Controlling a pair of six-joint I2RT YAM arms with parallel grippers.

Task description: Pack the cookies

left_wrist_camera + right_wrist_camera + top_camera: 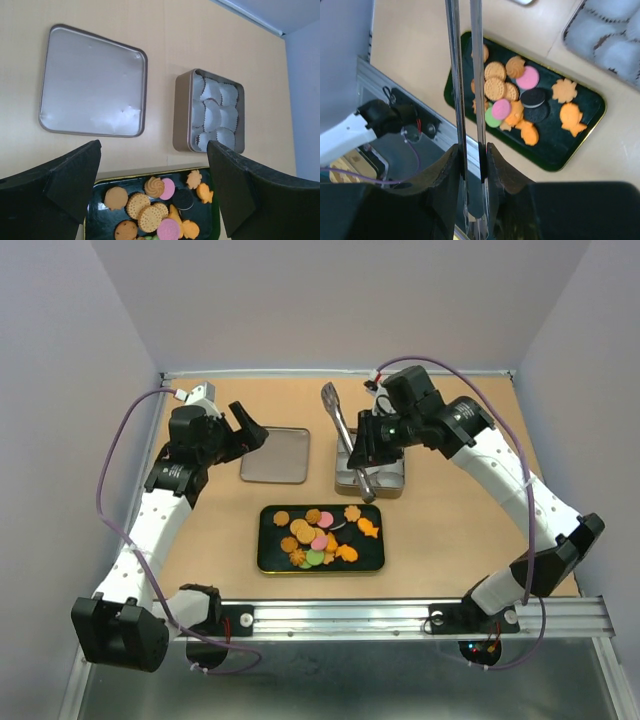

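Right gripper [472,155]: fingers clamped on the tongs [477,75], whose blades are nearly together. Left gripper [152,152]: fingers wide apart, holding nothing. Cookies [495,88] lie heaped on the black tray [555,145], near the tin [182,115] of paper cups [212,115]. Judged light, stiff and crumbly: pinch a top one across its rim, gently.

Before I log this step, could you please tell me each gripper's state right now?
Left gripper: open, empty.
Right gripper: shut on the metal tongs.
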